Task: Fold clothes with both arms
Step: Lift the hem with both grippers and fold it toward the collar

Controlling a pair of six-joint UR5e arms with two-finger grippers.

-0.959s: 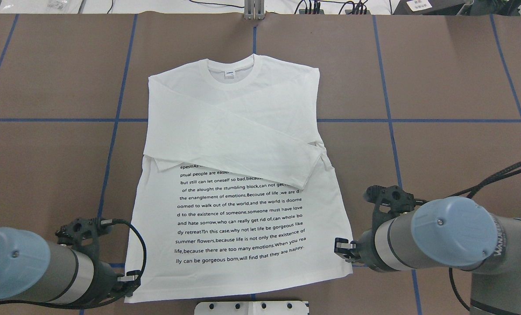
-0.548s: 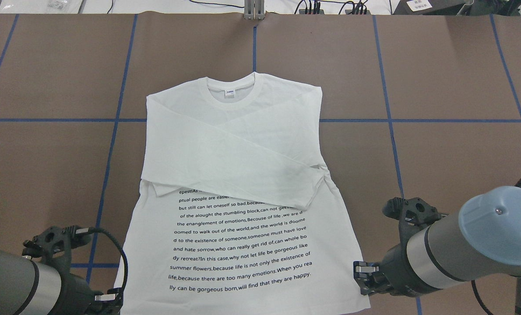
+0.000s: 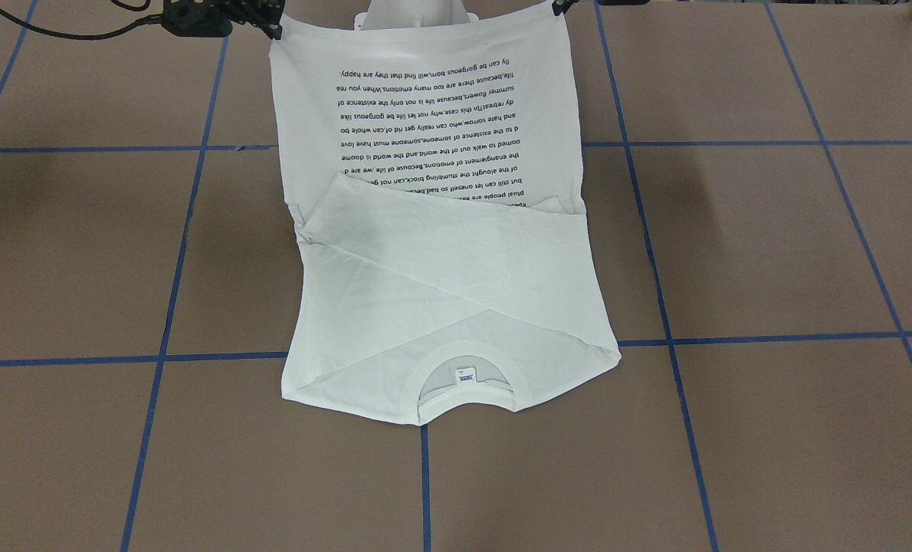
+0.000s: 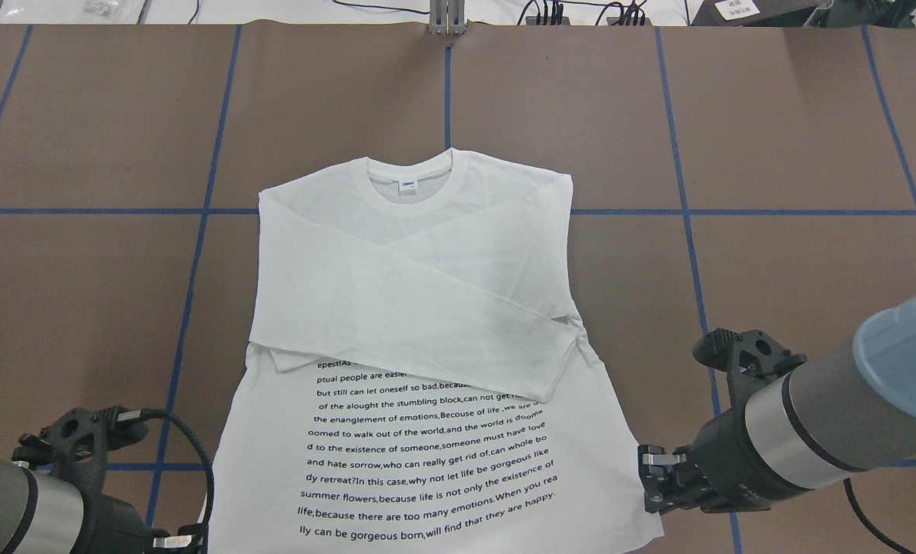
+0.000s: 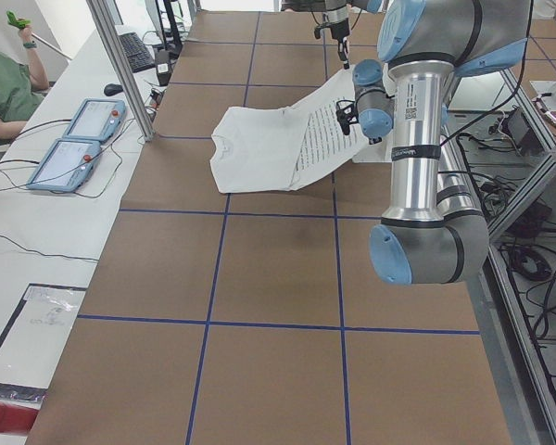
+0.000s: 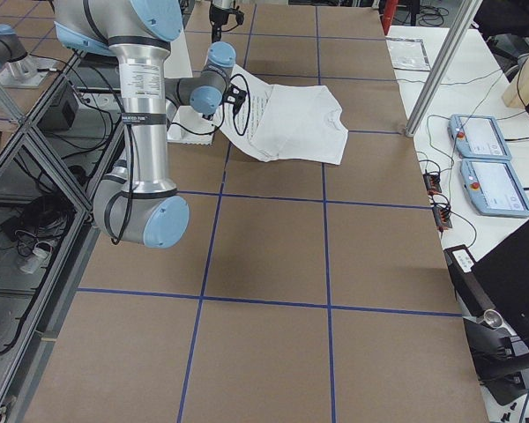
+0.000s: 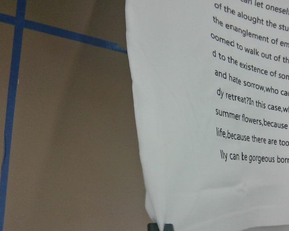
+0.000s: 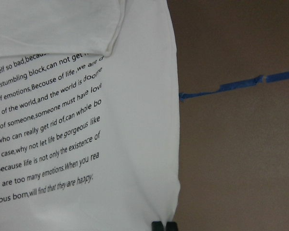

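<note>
The white long-sleeved T-shirt (image 4: 427, 308) lies print side up, both sleeves folded across the chest and the collar with its neck label (image 4: 407, 184) at the far end. My left gripper (image 4: 192, 538) is shut on the hem's left corner, which shows pinched in the left wrist view (image 7: 160, 226). My right gripper (image 4: 649, 481) is shut on the hem's right corner (image 8: 164, 225). The hem end is raised off the table; the collar end rests on it. In the front-facing view the shirt (image 3: 441, 276) hangs from the left gripper (image 3: 559, 8) and the right gripper (image 3: 270, 27).
The brown table (image 4: 773, 154) is marked with blue tape lines. A white pedestal base (image 3: 418, 14) stands under the raised hem. Two teach pendants (image 5: 83, 139) and an operator (image 5: 5, 88) are at the table's far side.
Both grippers have drawn back toward the robot with the hem corners held. The whole shirt has slid toward the near edge, and its hem end has lifted.
</note>
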